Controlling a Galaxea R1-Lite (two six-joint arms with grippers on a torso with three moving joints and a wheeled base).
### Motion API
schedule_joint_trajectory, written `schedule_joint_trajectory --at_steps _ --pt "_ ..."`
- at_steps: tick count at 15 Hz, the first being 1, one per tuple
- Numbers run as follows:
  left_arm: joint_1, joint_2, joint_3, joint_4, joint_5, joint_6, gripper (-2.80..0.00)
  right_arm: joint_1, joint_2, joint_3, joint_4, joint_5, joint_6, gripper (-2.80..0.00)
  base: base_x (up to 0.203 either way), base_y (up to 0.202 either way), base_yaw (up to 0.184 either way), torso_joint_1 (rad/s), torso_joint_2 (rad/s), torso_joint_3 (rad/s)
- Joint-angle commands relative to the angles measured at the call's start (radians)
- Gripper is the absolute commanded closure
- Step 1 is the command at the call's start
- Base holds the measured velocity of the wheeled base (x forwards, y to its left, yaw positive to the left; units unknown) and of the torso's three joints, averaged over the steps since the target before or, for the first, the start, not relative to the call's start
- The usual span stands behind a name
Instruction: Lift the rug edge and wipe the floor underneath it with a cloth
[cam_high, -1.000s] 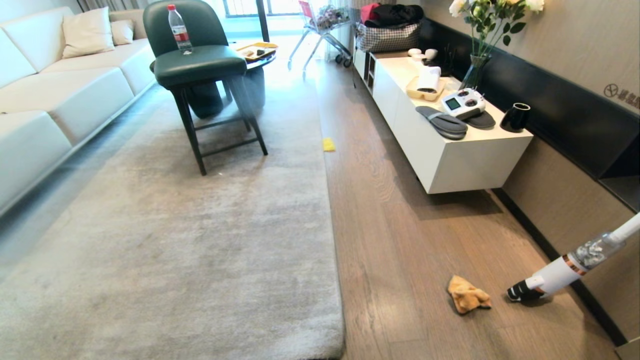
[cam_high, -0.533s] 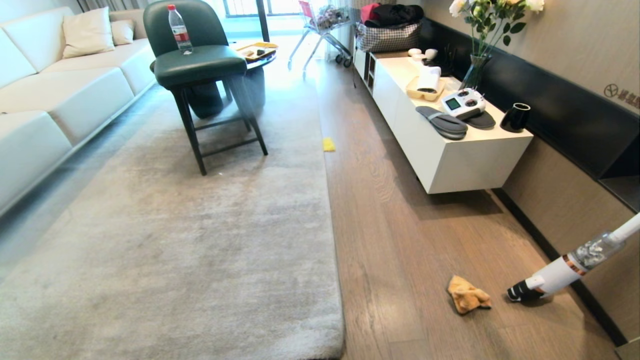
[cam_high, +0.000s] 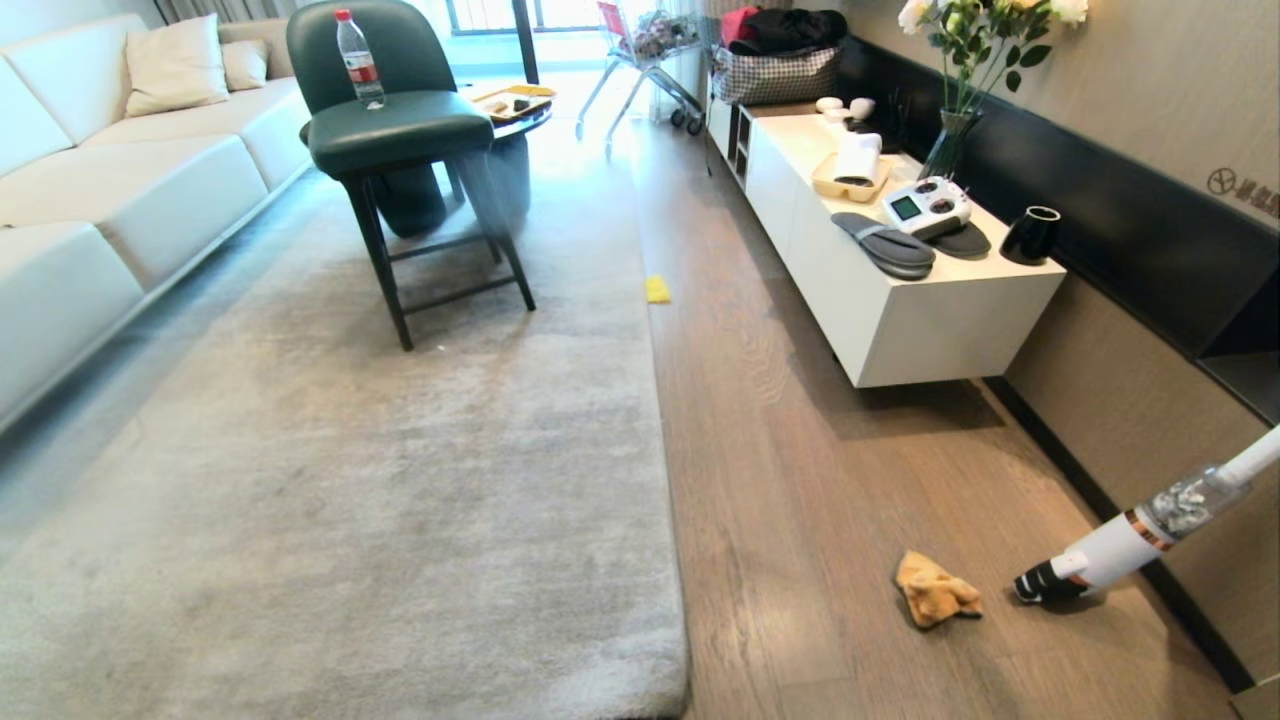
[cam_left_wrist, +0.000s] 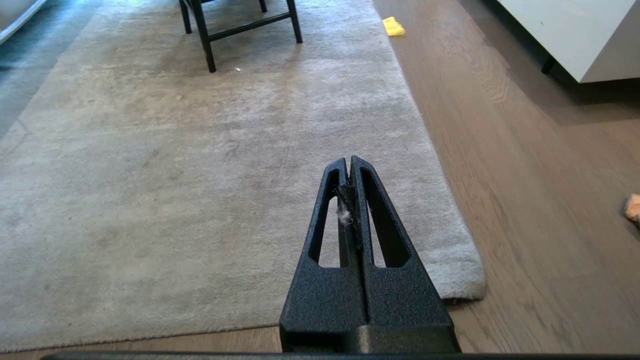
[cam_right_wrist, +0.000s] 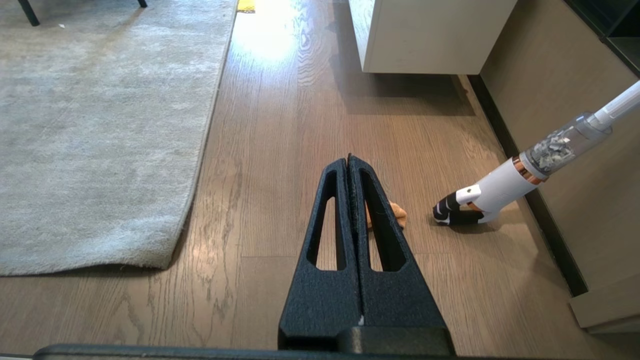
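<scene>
Rug edge (cam_high: 668, 480) flat on floor (cam_high: 800, 480), cloth (cam_high: 935, 590) crumpled beside vacuum (cam_high: 1120, 550), left gripper (cam_left_wrist: 348, 162) pinched closed over rug, right gripper (cam_right_wrist: 347, 161) pinched closed, empty, above floor.

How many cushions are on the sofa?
2: a large cream cushion against the sofa back, and a smaller one beside it, farther away. Others may sit beyond the picture's edge.
</scene>
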Motion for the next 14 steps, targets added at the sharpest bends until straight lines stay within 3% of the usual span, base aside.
schedule_joint_trajectory --at_steps 1,12,14 --pt "0.000 0.001 0.000 0.000 0.001 0.000 0.00 0.000 0.002 0.000 -0.001 0.001 -0.002 0.00 0.000 0.000 0.000 0.000 0.00 0.000" --pt "0.000 0.001 0.000 0.000 0.001 0.000 0.00 0.000 0.001 0.002 -0.001 -0.001 -0.013 0.00 0.000 0.000 0.000 0.000 0.00 0.000" --pt "0.000 0.001 0.000 0.000 0.001 0.000 0.00 0.000 0.000 0.002 -0.001 0.000 -0.013 0.00 0.000 0.000 0.000 -0.043 -0.23 -0.285"
